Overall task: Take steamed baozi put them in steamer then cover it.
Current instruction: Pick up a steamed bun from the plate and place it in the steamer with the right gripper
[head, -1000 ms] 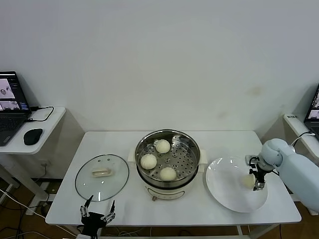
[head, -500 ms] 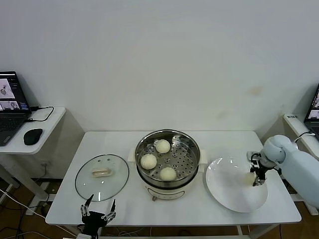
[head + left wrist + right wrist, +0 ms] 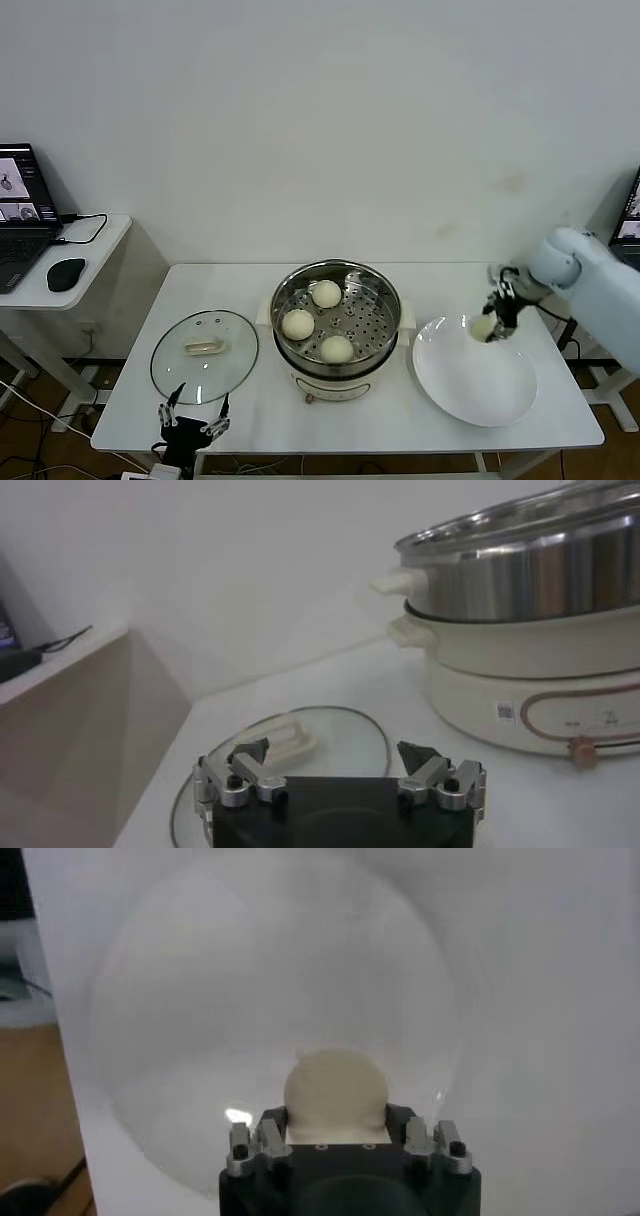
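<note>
So the setup is a white table (image 3: pixel 250 410) against a plain white wall, with a smaller side desk (image 3: pixel 60 262) off to the left carrying a laptop (image 3: pixel 22 210) and a black mouse (image 3: pixel 66 273). There's a sliver of another laptop (image 3: pixel 630 222) at the far right edge too.

Going left to right on the table: the cover (image 3: pixel 204 355), the glass lid with the cream handle, lies flat on the left side, well apart from the steamer. The left gripper (image 3: pixel 192 428) is parked at the near edge just in front of it, fingers spread wide with nothing in them. In the left wrist view the lid sits right beyond the fingers.

The steamer (image 3: pixel 337 322) stands mid-table, shiny steel on its white base, uncovered. Three steamed baozi are on the perforated tray: one toward the far side (image 3: pixel 326 293), one on the left (image 3: pixel 298 324), one on the near side (image 3: pixel 337 349).

To the right is a white plate (image 3: pixel 475 375), just beside the steamer, with nothing lying on it. The right gripper (image 3: pixel 490 328) is up over the plate's far edge, clamped around the fourth baozi (image 3: pixel 483 327). In the right wrist view the bun (image 3: pixel 335 1095) is snug between the fingers, with the plate visible below it, so it looks lifted clear.
</note>
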You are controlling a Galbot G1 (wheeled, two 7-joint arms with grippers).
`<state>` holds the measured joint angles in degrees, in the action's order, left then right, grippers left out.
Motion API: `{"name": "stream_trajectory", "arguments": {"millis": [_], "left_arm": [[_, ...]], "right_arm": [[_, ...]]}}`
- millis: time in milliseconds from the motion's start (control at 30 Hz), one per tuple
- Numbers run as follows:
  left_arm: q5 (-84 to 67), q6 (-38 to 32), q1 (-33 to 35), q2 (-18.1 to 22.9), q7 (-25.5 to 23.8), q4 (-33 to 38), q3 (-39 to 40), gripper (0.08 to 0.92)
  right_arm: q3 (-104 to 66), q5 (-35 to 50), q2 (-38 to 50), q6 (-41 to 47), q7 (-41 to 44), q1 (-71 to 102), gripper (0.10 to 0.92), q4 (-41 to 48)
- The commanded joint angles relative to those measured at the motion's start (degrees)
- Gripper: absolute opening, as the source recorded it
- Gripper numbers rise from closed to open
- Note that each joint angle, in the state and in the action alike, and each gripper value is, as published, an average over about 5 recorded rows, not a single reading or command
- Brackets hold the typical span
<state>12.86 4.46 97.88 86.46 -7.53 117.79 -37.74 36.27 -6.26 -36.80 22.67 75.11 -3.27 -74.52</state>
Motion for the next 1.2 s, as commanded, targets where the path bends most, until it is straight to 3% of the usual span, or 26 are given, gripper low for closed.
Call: {"name": "stream_trajectory", "arguments": {"millis": [33,567,1200], "left_arm": [[0.6,0.4,-0.5,-0.4,0.0,0.5,-0.8,0.823],[-0.4,0.0,-0.8,-0.2,0.9,0.6,-1.7,0.823],[-1.8,-0.1,-1.4,-0.7,0.7,0.1,-2.1,0.823]], "right_arm": [[20.7,18.3,-7.7,6.4,0.4,-24.9,0.603,-1.9],[27.7,23.1,-24.0,9.4,-0.4,-28.5,0.602,3.4],[29.4,18.2,-27.2,10.0,-1.7,-22.3,0.600,5.6]]}}
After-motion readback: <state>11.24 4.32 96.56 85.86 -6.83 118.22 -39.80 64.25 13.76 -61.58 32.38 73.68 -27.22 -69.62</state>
